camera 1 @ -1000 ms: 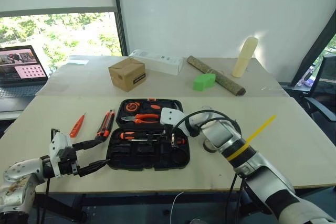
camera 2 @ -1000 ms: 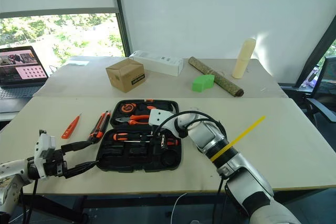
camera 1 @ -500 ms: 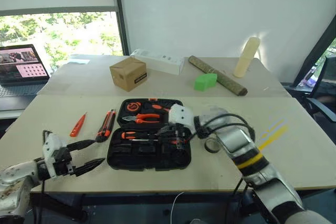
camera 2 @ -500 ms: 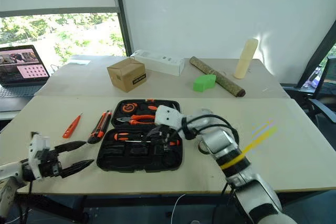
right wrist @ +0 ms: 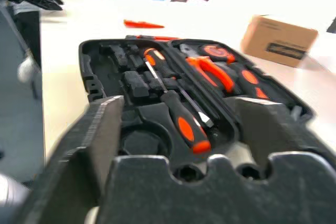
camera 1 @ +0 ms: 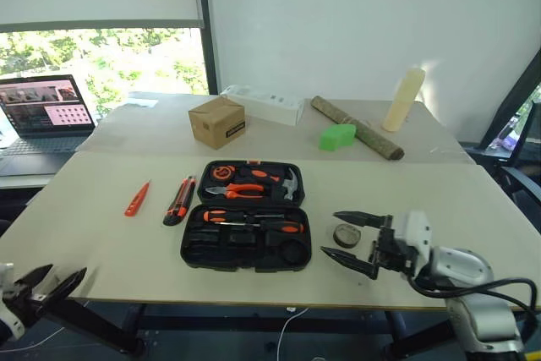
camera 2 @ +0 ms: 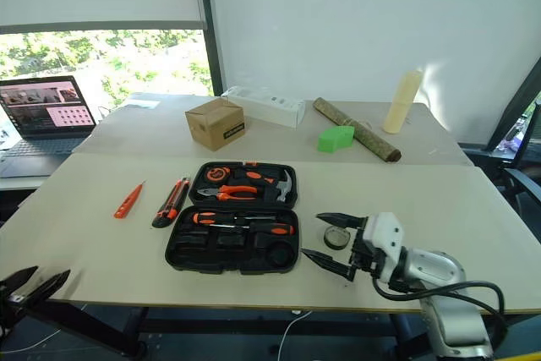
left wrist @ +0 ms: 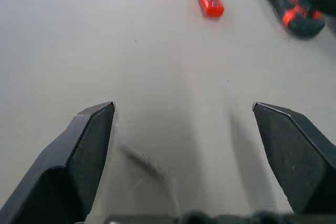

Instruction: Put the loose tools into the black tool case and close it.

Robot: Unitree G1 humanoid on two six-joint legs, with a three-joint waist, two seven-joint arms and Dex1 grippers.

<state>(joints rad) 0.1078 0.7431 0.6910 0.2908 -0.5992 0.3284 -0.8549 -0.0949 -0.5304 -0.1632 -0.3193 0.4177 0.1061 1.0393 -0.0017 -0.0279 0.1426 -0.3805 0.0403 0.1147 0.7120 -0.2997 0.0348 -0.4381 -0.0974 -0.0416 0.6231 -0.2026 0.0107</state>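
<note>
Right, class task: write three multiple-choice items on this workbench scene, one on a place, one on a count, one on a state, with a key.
1. Where does the small dark tape roll lie?
A. on the tabletop just right of the open black plastic tool case
B. inside the brown cardboard box
C. on the laptop

2. How many loose orange tools lie on the table left of the case?
A. none
B. two
C. five

3. What state is the right gripper in?
A. shut on a screwdriver
B. open and empty
C. shut on the tape roll

Key: 1 A, the roll sits on bare table beside the case's right edge. 2 B, the small all-orange screwdriver and the orange-black utility knife lie there. 3 B, its two black fingers are spread with nothing between them.
</note>
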